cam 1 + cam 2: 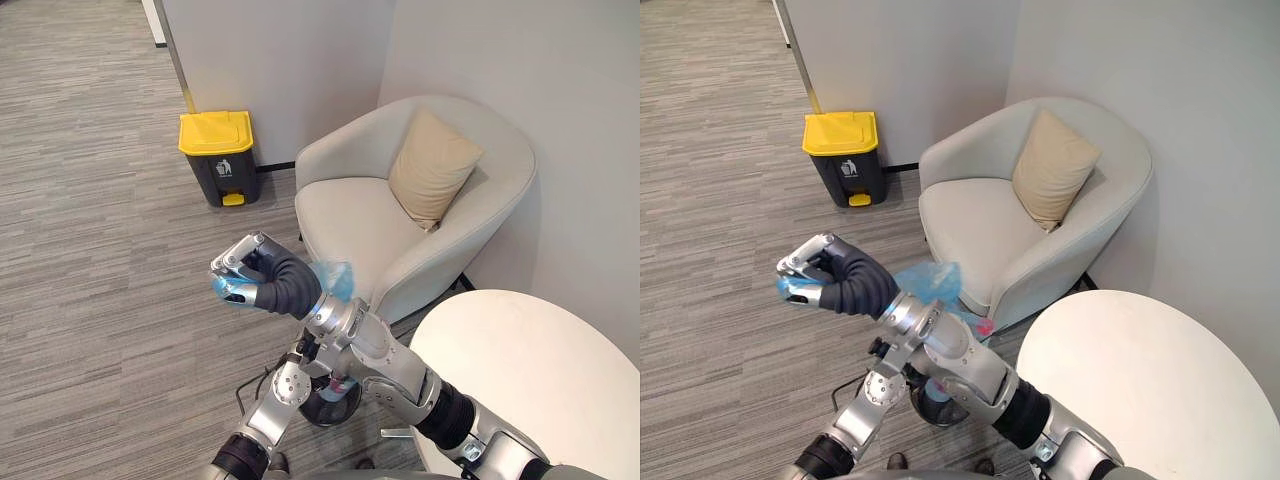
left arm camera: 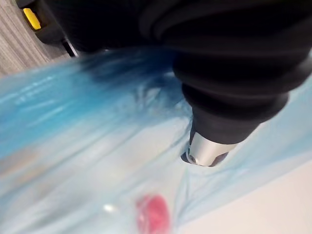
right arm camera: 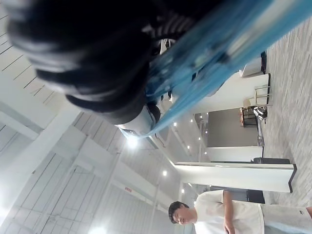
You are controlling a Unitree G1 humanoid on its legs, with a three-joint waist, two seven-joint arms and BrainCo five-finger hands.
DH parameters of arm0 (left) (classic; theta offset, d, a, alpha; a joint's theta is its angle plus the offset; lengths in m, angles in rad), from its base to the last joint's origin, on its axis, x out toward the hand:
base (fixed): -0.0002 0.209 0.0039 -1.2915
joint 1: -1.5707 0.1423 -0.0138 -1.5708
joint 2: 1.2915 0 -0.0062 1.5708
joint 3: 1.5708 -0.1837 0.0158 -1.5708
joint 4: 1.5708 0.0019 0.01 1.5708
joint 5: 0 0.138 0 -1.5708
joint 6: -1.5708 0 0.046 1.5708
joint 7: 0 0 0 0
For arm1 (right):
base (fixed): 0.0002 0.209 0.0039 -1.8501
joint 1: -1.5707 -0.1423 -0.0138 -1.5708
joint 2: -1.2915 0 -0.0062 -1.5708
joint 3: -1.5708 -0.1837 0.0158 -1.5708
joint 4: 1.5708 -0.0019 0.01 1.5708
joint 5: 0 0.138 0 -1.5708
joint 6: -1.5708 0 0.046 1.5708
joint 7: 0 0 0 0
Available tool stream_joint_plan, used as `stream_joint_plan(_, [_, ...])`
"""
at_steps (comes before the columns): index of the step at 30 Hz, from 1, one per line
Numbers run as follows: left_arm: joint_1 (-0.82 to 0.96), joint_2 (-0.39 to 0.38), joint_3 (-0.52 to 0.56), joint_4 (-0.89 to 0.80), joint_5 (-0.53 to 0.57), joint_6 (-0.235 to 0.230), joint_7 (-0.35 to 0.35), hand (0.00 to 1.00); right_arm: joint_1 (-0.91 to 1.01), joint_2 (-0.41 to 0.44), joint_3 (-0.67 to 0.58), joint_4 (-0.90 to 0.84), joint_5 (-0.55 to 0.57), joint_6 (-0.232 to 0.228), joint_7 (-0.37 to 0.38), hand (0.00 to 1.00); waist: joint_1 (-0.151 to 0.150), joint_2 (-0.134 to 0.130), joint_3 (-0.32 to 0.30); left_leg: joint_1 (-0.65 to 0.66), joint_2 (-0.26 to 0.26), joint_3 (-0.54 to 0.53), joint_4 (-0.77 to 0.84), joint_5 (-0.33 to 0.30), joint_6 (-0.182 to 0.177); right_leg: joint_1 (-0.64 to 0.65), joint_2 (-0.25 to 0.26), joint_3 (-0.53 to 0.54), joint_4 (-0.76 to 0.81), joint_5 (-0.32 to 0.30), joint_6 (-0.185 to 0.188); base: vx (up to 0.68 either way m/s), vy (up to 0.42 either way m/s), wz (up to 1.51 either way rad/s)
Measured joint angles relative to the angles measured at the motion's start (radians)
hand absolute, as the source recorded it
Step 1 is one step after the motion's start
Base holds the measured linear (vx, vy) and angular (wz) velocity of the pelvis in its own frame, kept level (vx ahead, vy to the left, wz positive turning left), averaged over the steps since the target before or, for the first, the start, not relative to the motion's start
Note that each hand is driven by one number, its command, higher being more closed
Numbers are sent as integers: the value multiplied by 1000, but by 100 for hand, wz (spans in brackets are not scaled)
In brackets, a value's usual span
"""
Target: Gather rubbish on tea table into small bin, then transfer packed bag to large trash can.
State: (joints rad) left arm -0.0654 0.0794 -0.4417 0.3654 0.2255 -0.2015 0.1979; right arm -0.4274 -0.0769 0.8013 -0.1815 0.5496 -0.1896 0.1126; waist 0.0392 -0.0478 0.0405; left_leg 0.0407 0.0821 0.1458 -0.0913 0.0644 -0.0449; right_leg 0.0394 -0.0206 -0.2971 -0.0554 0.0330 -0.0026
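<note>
Thin blue plastic bag [image 1: 930, 282], translucent and crinkly, shining where it bunches in the silver metal fingers [image 1: 236, 260] of the right hand [image 1: 812, 262]. Matt ribbed rubbery cover [image 1: 285, 288] just behind them. Beyond the fingers, a smooth hard-plastic bin [image 1: 217, 160]; below them, rough-woven striped carpet [image 1: 90, 250].

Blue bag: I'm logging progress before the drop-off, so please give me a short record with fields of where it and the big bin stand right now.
bag: blue bag, see-through, a red item inside
held by: right hand, fingers curled round the bag's top, raised over the floor
target: large trash can, yellow lid down, by the wall
bag to target: apart, not yet at the can
nearby: armchair with cushion; round table
bystander: person in the right wrist view
</note>
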Motion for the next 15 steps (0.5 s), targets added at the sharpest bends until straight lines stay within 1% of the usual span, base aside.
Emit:
stream_joint_plan(5, [6,2,12,15,-2,2,-1,100,53,0,-1,0,-16,0,14,100,0,0,0,-2,4,-2,2,0,0,0,0,0,-1,0,0,0,0,0])
stream_joint_plan(6, [6,2,17,31,-12,2,-1,100,72,-1,-6,0,-37,0,24,0,0,0,0,-2,4,-2,2,0,0,0,-1,0,-1,0,0,0,0,0])
stream_joint_plan(8, [13,4,28,39,-19,9,-2,100,100,-5,-13,0,-64,-1,25,0,-2,0,0,-2,4,-2,2,0,0,0,-1,0,-1,0,-1,0,0,0])
stream_joint_plan(11, [37,4,80,40,-23,10,-2,100,162,-21,-54,0,-158,-1,24,0,-2,0,0,-2,4,-2,2,0,0,0,-1,0,-1,0,0,0,0,0])
stream_joint_plan(12, [43,4,93,40,-25,10,-2,100,167,-26,-62,0,-173,-1,22,0,-2,0,0,-2,4,-3,2,0,0,0,-1,0,-1,0,0,0,0,0])
stream_joint_plan(15, [56,4,130,61,-37,9,-1,100,201,-58,-126,1,-293,-17,16,0,-2,0,0,-2,4,-4,2,0,0,0,-2,-1,0,-1,0,0,0,0])
